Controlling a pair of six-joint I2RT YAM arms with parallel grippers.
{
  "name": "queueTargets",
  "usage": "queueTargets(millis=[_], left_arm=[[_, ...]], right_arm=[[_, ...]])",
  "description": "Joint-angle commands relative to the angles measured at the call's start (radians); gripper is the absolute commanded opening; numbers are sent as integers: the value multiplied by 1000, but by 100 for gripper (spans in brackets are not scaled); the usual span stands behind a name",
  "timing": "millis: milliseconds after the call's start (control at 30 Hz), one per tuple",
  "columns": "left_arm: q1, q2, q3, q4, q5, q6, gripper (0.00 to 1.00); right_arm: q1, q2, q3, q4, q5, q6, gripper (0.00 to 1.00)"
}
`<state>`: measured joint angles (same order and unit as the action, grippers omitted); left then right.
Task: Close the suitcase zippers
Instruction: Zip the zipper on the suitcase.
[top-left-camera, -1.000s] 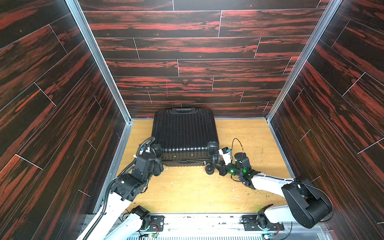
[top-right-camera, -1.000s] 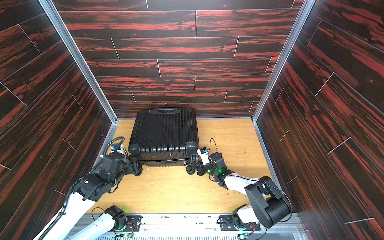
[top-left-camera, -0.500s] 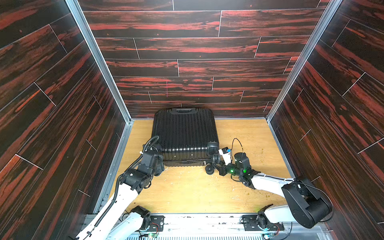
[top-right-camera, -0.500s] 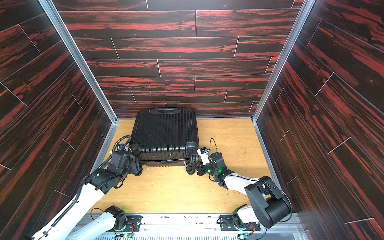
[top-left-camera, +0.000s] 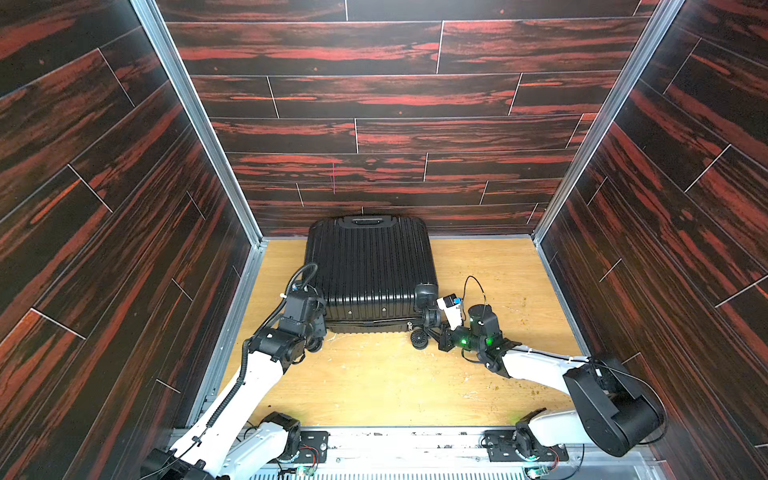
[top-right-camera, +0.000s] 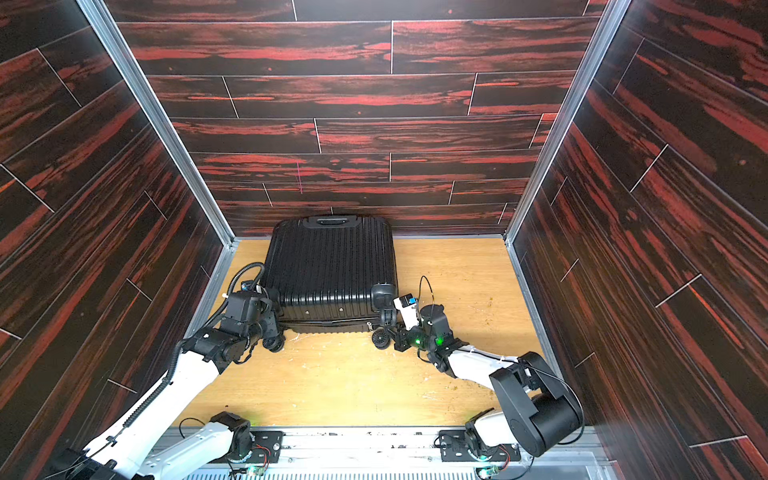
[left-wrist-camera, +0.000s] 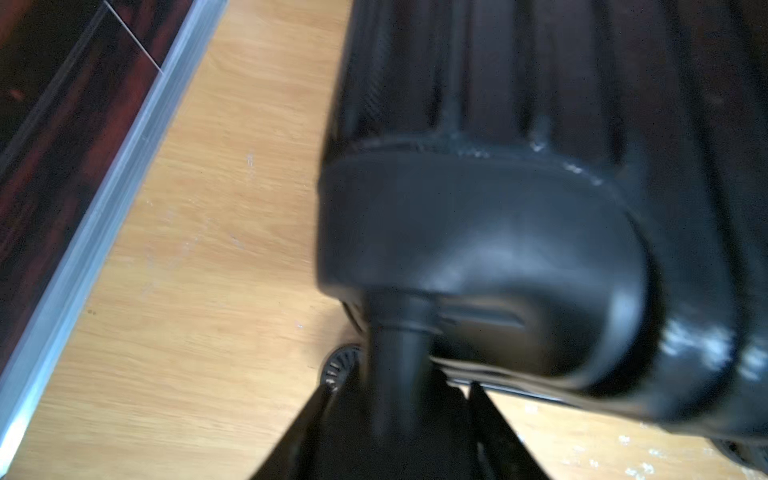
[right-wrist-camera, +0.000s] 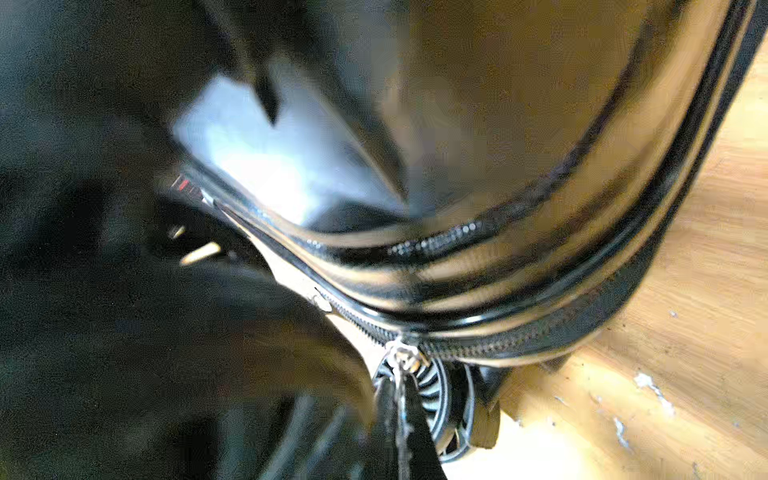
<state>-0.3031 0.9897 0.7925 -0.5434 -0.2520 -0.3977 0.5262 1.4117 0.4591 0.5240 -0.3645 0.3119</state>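
Right gripper (right-wrist-camera: 401, 401) clamped on the zipper pull (right-wrist-camera: 405, 356).
Your left gripper (left-wrist-camera: 399, 419) straddles the suitcase's (top-left-camera: 370, 266) wheel stem (left-wrist-camera: 395, 353); you cannot tell if it grips.

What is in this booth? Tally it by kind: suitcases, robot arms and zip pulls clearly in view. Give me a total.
Suitcase: 1
Robot arms: 2, the left arm and the right arm
Zip pull clearly in view: 1
Total: 4
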Motion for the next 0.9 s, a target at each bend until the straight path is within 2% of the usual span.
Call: queueTargets(millis=[0, 167, 433, 667, 867], left_arm=[[-2, -3, -7, 45, 27, -7, 40], [-2, -5, -9, 56, 77, -45, 38], [-3, -8, -20, 92, 196, -140, 38], [-4, -14, -47, 135, 274, -209, 37], [-5, -31, -58, 125, 283, -218, 36]], right_arm=[[12, -17, 17, -4, -71, 22, 0], [12, -32, 8, 24, -103, 101, 0], [12, -9, -46, 232, -187, 320, 0], [16, 45, -77, 411, -237, 439, 0], [38, 85, -84, 489, -264, 483, 0]])
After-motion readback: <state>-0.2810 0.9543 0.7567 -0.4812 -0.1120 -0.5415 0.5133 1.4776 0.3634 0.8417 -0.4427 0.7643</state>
